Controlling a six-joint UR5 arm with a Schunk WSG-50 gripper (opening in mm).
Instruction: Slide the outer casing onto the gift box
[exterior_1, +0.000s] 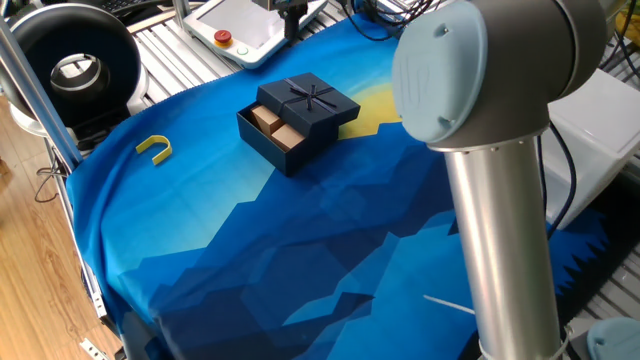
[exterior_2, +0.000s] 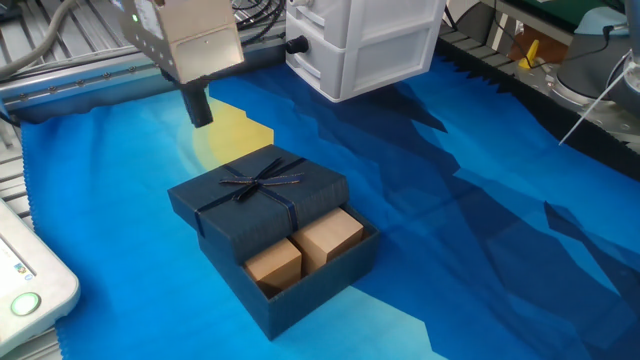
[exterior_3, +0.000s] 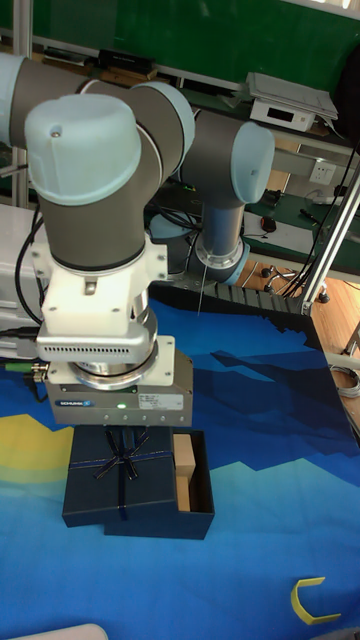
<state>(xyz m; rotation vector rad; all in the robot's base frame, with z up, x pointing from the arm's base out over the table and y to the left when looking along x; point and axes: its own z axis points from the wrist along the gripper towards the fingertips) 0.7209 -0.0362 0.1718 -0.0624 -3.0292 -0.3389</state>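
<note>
Approach step, judging by the layout: gripper (exterior_2: 200, 108) is hovering above the cloth, touching nothing. Only one dark finger (exterior_2: 201, 104) is showing, but the jaws are nearly shut. Outer casing (exterior_2: 262, 195) is sitting below and just in front of the fingers, half on the gift box (exterior_2: 305, 272), leaving two tan blocks (exterior_2: 302, 250) uncovered on the far side. Next move is probably lowering behind the casing's near edge and pushing away from the fingers.

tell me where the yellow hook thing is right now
In one fixed view the yellow hook lies on the blue cloth near its left edge, well left of the gift box and apart from it.
</note>
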